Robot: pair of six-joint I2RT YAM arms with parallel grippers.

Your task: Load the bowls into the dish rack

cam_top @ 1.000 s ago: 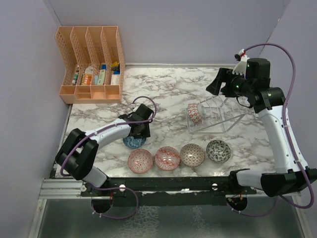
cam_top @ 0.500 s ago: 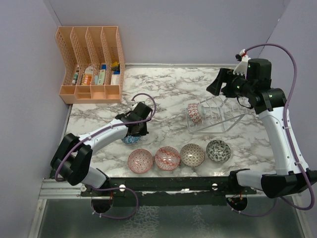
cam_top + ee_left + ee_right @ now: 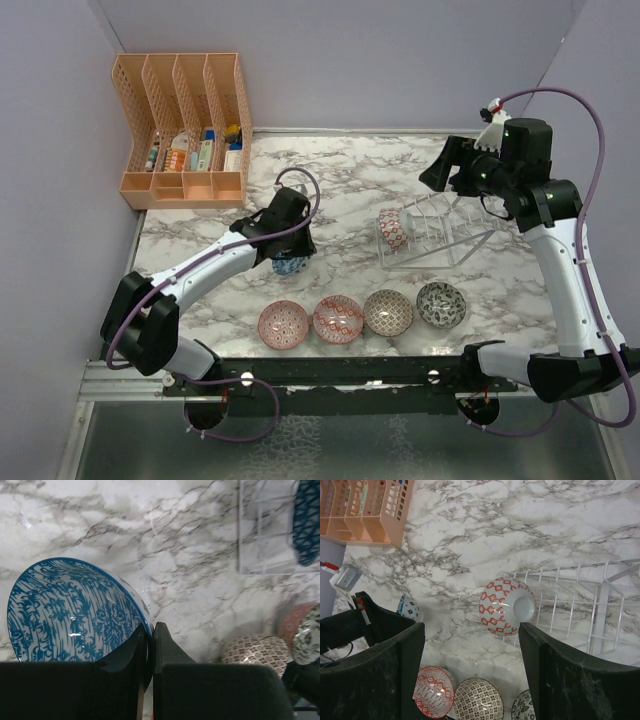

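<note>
My left gripper (image 3: 288,252) is shut on the rim of a blue patterned bowl (image 3: 291,265) and holds it tilted above the marble table, left of the dish rack (image 3: 440,235). In the left wrist view the fingers (image 3: 150,628) pinch the bowl's (image 3: 70,610) right rim. A red-patterned bowl (image 3: 392,229) stands on edge at the rack's left end, also in the right wrist view (image 3: 507,605). Along the front lie a red bowl (image 3: 283,323), a pink-red bowl (image 3: 338,318), a brownish bowl (image 3: 388,312) and a dark grey-green bowl (image 3: 441,304). My right gripper (image 3: 440,170) hangs open and empty above the rack.
An orange plastic file organiser (image 3: 185,130) with small items stands at the back left. Purple walls close the left, back and right sides. The wire rack (image 3: 580,605) has free prongs right of the red bowl.
My left gripper has lifted the blue bowl off the table and carried it up and right, toward the rack. The right arm has barely moved.
</note>
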